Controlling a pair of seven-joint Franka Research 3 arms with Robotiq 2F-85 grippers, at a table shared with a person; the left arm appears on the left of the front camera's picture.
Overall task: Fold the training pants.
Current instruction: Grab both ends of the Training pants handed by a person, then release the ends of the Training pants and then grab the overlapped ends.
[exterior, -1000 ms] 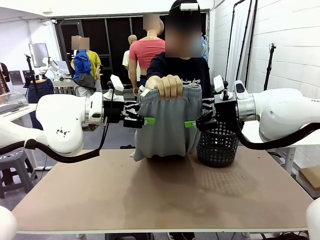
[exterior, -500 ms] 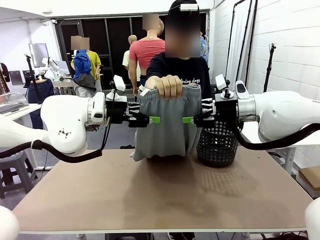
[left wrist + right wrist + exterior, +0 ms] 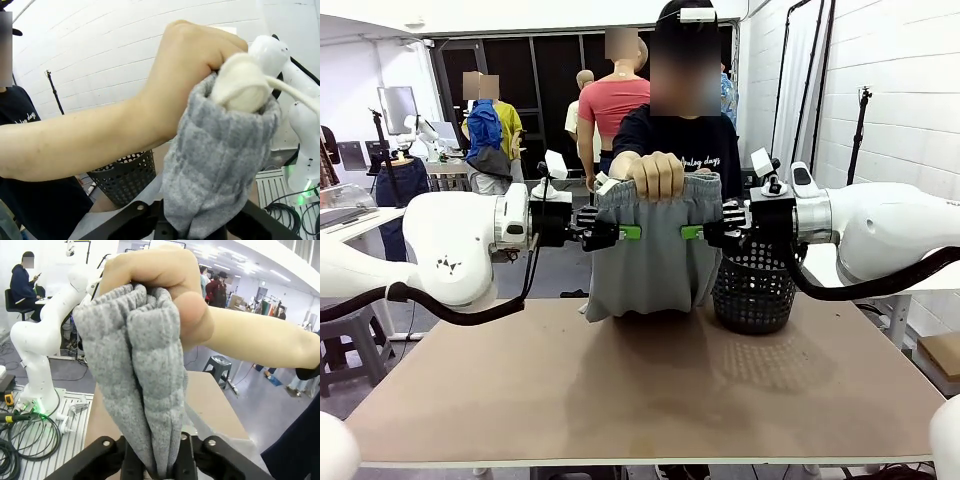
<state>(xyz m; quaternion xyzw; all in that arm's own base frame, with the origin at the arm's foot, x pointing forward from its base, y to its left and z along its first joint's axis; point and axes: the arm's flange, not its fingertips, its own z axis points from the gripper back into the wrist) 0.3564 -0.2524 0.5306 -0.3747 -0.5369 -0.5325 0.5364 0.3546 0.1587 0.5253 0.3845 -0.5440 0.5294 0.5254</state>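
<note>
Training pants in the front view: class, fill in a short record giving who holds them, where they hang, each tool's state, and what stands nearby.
Item: training pants, light grey, hanging at the far edge of the table
Top: waistband bunched in the person's hand
Left side: left tool shut on the cloth
Right side: right tool shut on the cloth
Nearby: black mesh basket beside the pants

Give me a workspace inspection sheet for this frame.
Surface: brown board table, nothing spilled on it.
Job's things: light grey jersey training pants hang bunched from the person's hand, hem down by the table's far edge.
Clutter: black mesh plastic basket, far right.
Grippers: left gripper and right gripper each pinch a side edge of the pants.
Cables: black cable loops under the left arm; another under the right arm.
Surroundings: white brick wall; people behind.
</note>
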